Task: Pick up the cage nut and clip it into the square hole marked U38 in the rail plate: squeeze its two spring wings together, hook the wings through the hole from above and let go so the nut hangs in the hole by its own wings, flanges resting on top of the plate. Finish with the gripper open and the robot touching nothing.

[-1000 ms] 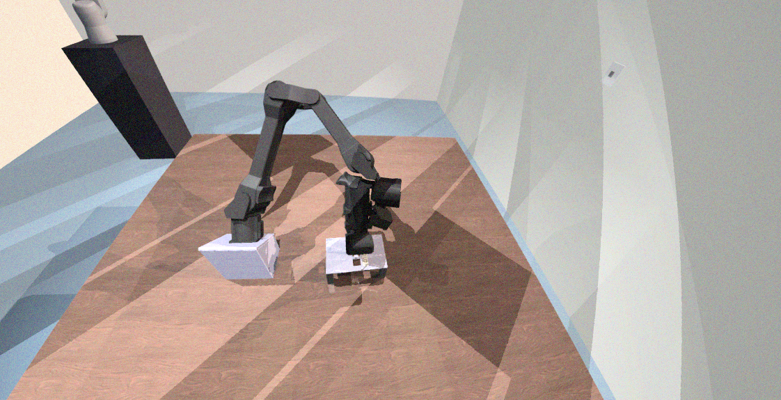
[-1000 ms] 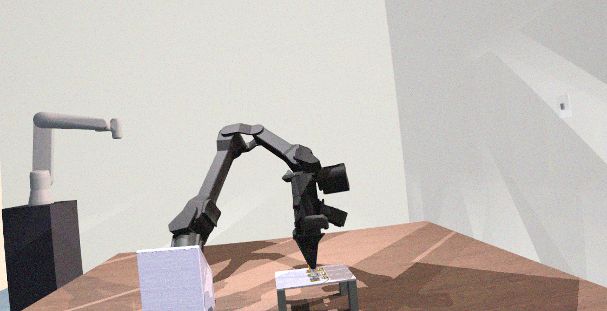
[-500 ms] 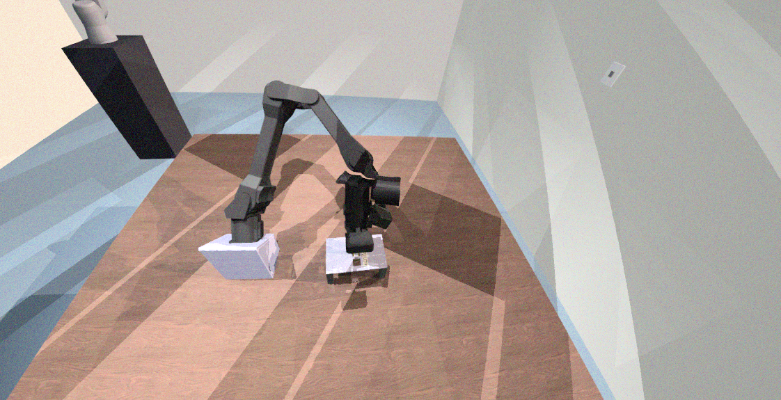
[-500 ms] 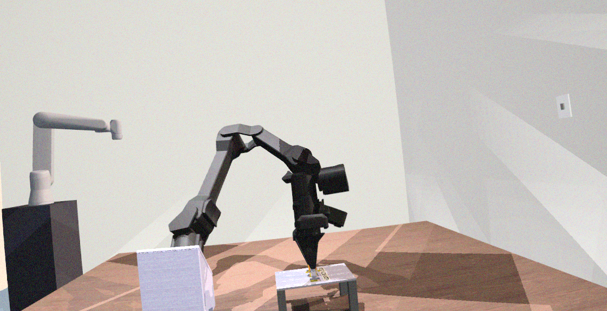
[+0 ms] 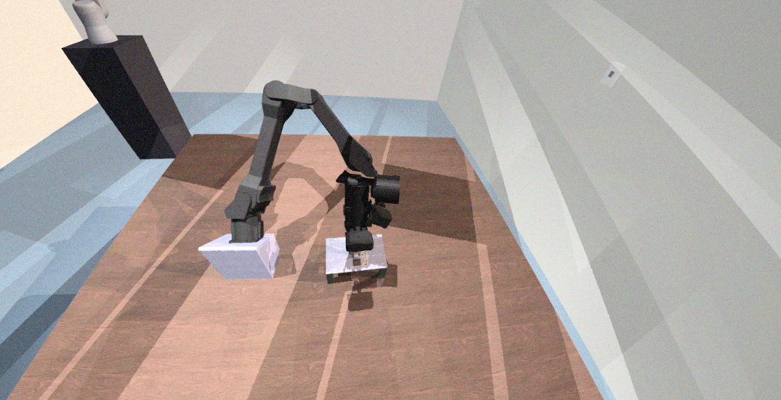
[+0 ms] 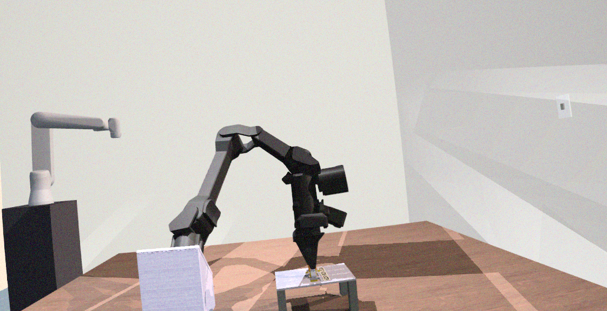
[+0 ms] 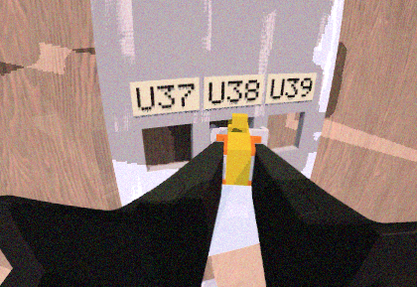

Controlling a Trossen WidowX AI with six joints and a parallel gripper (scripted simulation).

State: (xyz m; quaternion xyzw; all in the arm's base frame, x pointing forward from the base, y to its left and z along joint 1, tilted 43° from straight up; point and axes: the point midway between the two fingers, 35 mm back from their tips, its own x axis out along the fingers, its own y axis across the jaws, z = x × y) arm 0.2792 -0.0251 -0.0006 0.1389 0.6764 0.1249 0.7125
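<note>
Here, one gripper (image 5: 356,252) (image 6: 312,269) (image 7: 237,153) grips one cage nut (image 6: 313,273) (image 7: 238,154).Currently, one gripper (image 6: 312,269) (image 7: 237,153) grips one cage nut (image 6: 313,273) (image 7: 238,154).

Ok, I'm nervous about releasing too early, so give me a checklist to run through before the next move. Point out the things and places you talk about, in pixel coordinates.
1. Gripper (image 6: 312,269) (image 7: 237,153) shut on the cage nut (image 7: 238,159): ok.
2. Nut lined up with the U38 hole (image 7: 218,123), not a neighbor: ok, it overlaps that opening in the wrist view.
3. U38 label (image 7: 233,92) readable: ok.
4. Both wings hooked through the hole: cannot tell, the nut and fingers cover most of it.
5. Flanges resting on the rail plate (image 5: 335,257) (image 6: 288,281) (image 7: 149,38): cannot tell.
6. Gripper open and touching nothing: not ok.
</note>
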